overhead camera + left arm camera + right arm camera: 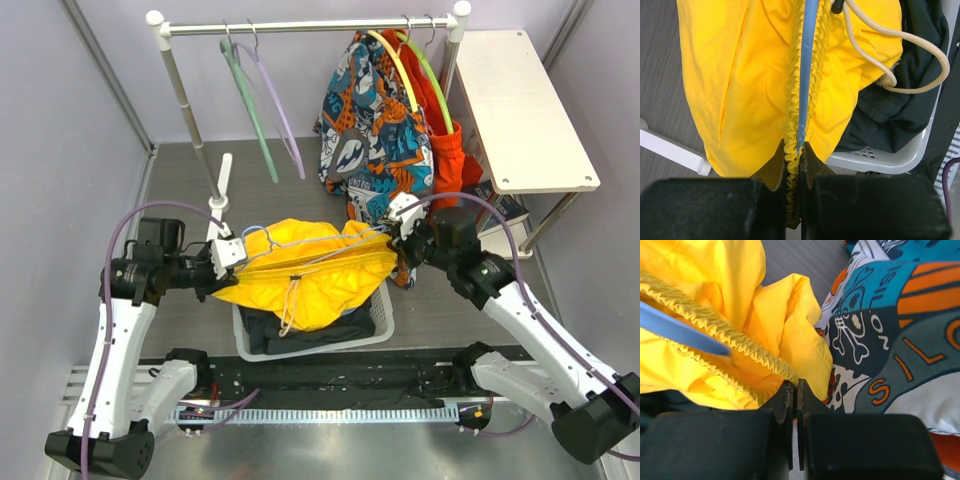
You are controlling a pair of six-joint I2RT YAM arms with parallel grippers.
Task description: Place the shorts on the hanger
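While the shorts (310,285) are pinched taut at the waistband by the left gripper (794,150) and right gripper (795,387), the hanger (807,50) is seemingly not fully inside yet; its right end still has to be tucked into the waistband.

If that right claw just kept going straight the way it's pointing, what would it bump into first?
Probably the yellow shorts it is pinching: their bunched fabric sits directly ahead of the right claw. The patterned shorts hang just beside that line; depth is unclear.
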